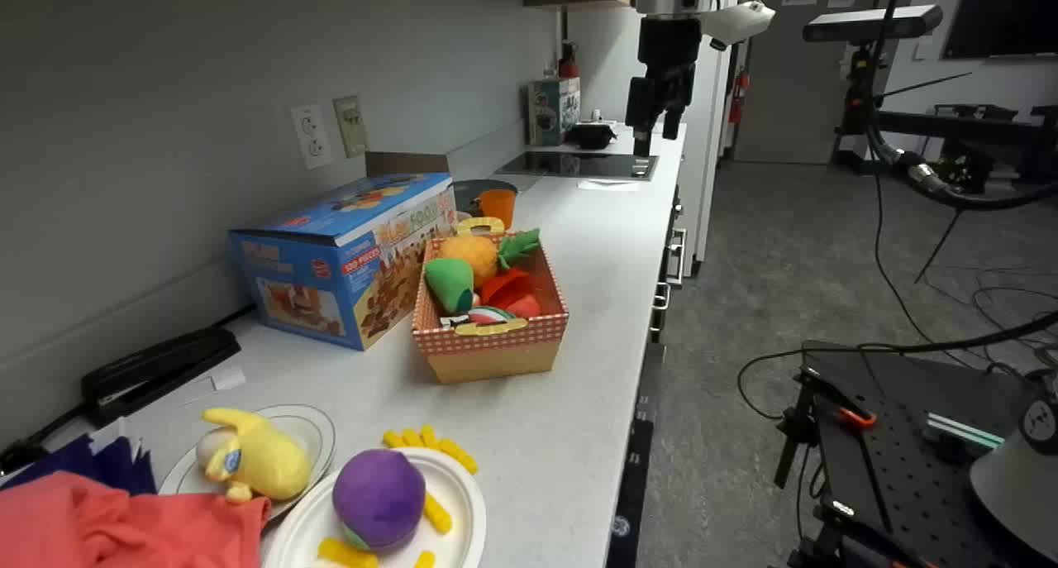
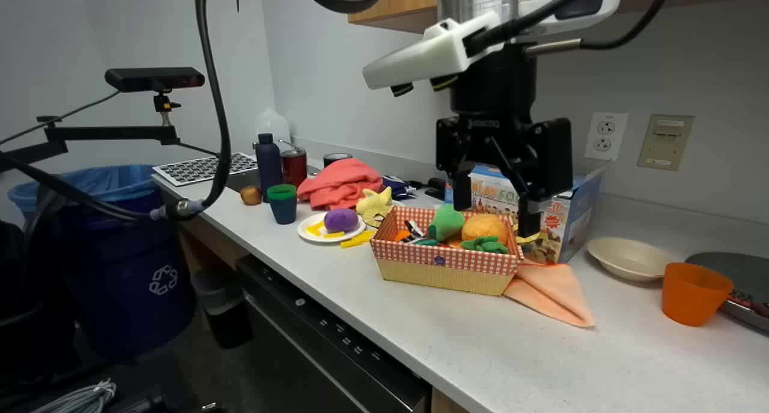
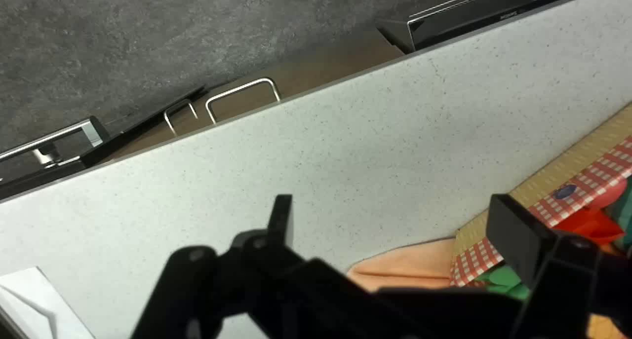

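Note:
My gripper (image 3: pixel 395 208) is open with nothing between its fingers. It is raised above the white counter (image 3: pixel 345 146). In both exterior views the gripper (image 1: pixel 657 136) (image 2: pixel 495 211) hangs pointing down, touching nothing. A basket with a red-checked rim (image 2: pixel 444 272) is nearest to it, also seen in the wrist view (image 3: pixel 538 181) beyond the right finger. It holds a green plush (image 1: pixel 450 283), an orange pineapple plush (image 1: pixel 469 258) and red items (image 1: pixel 511 293). A peach cloth (image 2: pixel 550 290) lies beside the basket, partly hidden by the gripper in the wrist view (image 3: pixel 410 265).
A blue toy-food box (image 1: pixel 364 254) stands behind the basket. A white plate (image 1: pixel 471 510) holds a purple plush (image 1: pixel 378 498) and yellow pieces. A yellow plush (image 1: pixel 273 460), coral cloth (image 1: pixel 124 518), orange cup (image 2: pixel 694 293) and beige bowl (image 2: pixel 631 256) are on the counter. Drawer handles (image 3: pixel 242 87) jut below its edge.

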Tool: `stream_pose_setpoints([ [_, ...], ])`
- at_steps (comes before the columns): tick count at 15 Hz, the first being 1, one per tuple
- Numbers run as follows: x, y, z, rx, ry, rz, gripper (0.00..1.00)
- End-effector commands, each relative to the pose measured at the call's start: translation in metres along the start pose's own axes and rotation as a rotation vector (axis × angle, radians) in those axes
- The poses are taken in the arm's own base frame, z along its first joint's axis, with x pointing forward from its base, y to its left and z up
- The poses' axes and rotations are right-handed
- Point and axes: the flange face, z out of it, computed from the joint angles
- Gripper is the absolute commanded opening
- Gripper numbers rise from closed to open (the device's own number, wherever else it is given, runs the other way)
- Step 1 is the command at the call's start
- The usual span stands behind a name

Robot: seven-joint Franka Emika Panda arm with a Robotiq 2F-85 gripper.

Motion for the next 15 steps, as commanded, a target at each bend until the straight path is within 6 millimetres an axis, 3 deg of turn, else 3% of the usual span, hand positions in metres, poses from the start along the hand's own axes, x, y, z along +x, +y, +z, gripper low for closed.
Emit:
stream_pose_setpoints([
  [1,0.0002,0.0002,-0.0005,0.000,-0.001,0.000,1.00],
  [15,-0.0065,0.0062,-0.0074,0.035,0.005,0.002,1.00],
])
